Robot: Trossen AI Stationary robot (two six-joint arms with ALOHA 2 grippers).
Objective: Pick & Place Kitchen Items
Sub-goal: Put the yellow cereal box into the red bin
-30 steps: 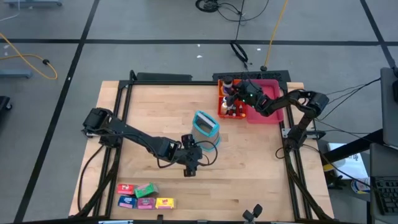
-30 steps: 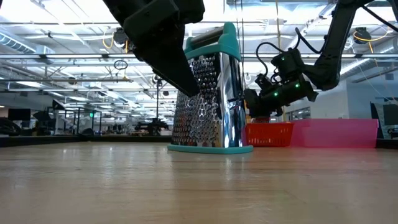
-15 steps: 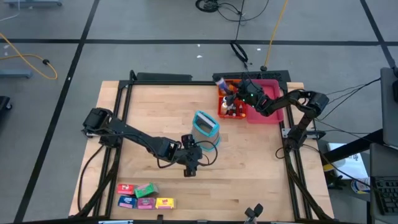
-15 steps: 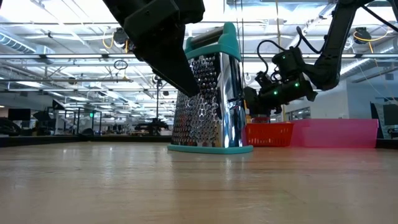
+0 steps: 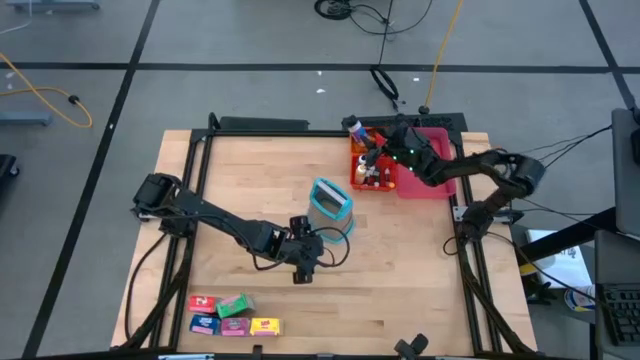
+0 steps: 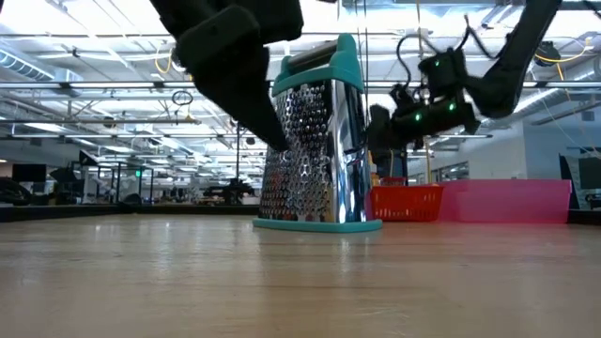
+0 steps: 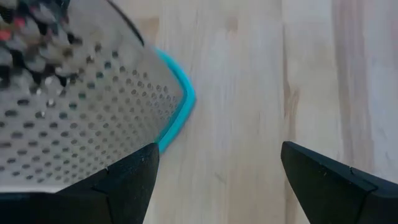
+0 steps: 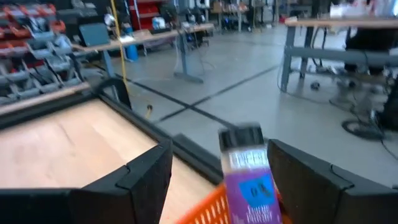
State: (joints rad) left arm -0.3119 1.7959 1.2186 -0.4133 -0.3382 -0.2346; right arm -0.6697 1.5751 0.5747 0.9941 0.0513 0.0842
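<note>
Open wood around left end effector [image 7: 217, 171] — fingers apart; right end effector [image 8: 217, 180] open near spice bottle [image 8: 249, 171].

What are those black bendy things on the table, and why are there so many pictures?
They are two robot arms, each ending in a two-finger gripper. One camera looks down from above, one sits at table height, and one rides on each wrist. The right gripper has let go of a little spice bottle with a purple label, now in the orange tray where more bottles stand. Beside it is a pink tray. The left gripper waits open near a shiny teal grater in the middle of the table. Small coloured boxes lie at the table's near edge.
</note>
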